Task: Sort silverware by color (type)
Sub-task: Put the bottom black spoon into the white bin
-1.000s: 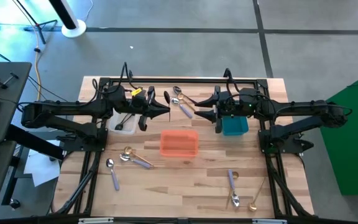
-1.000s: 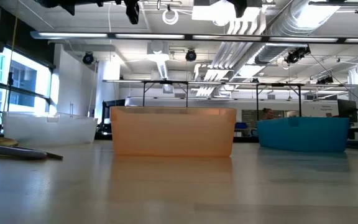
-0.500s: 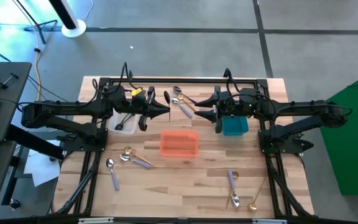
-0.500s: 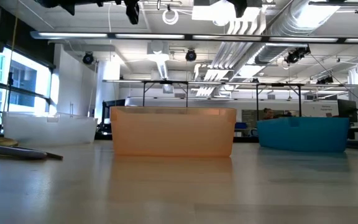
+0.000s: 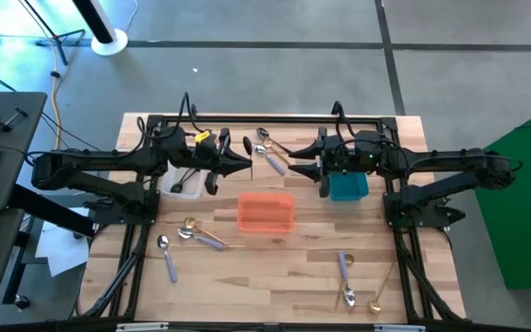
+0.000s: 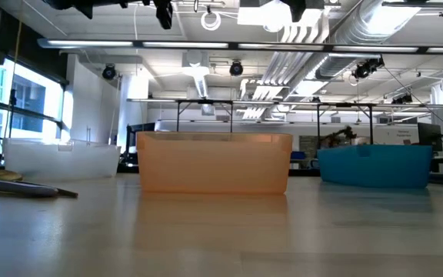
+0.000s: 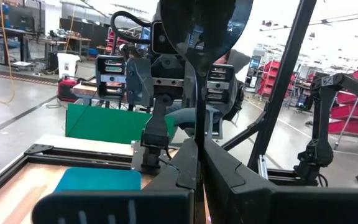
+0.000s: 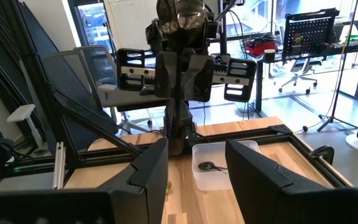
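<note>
My left gripper (image 5: 247, 167) hovers level over the table's far middle, shut on a glossy black spoon (image 7: 202, 31). The same spoon (image 8: 188, 14) shows in the right wrist view. My right gripper (image 5: 293, 170) faces it from the right, partly open and holding nothing. Another black spoon (image 8: 207, 166) lies in the clear bin (image 5: 185, 182). A lavender-handled silver spoon, a gold one and a dark one lie at the far middle. More spoons lie near the front: gold and lavender ones (image 5: 196, 232), a silver one (image 5: 167, 255), and a group at the right (image 5: 346, 277). My left gripper pinches the black spoon's handle (image 7: 195, 127) between its two fingers. The fingers come level, pointing toward the table's right, and lie across the handle. The spoon stands upright with its bowl (image 7: 204, 28) on top, lifted clear of the table.
The orange bin (image 5: 265, 212) stands at the table's middle and the teal bin (image 5: 348, 186) sits under the right arm. A dark frame (image 5: 275, 120) runs along the table's edges. Bare wood lies between the orange bin and the front spoons.
</note>
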`<state>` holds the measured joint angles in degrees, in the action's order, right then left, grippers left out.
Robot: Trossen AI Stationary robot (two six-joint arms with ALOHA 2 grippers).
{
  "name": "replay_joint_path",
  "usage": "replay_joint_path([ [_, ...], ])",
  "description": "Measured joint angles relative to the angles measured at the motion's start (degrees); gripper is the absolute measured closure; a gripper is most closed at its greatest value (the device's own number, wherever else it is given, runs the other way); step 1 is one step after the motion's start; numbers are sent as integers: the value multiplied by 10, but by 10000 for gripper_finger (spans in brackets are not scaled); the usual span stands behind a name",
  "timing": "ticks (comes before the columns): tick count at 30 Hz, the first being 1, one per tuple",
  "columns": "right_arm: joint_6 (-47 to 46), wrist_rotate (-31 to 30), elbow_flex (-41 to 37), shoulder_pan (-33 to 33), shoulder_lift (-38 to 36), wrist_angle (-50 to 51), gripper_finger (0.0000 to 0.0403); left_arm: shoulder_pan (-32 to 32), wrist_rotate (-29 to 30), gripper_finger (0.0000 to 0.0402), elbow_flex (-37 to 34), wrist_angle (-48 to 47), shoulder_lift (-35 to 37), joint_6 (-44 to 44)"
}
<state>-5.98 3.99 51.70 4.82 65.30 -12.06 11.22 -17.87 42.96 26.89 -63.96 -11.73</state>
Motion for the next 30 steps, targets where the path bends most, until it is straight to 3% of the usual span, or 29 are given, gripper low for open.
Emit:
replay_joint_path([
  [22,0,0,0,0,0,2,256,0,-3,401,0,-1,0,0],
  [30,-6,0,0,0,0,3,256,11,-5,401,0,-79,43,18],
])
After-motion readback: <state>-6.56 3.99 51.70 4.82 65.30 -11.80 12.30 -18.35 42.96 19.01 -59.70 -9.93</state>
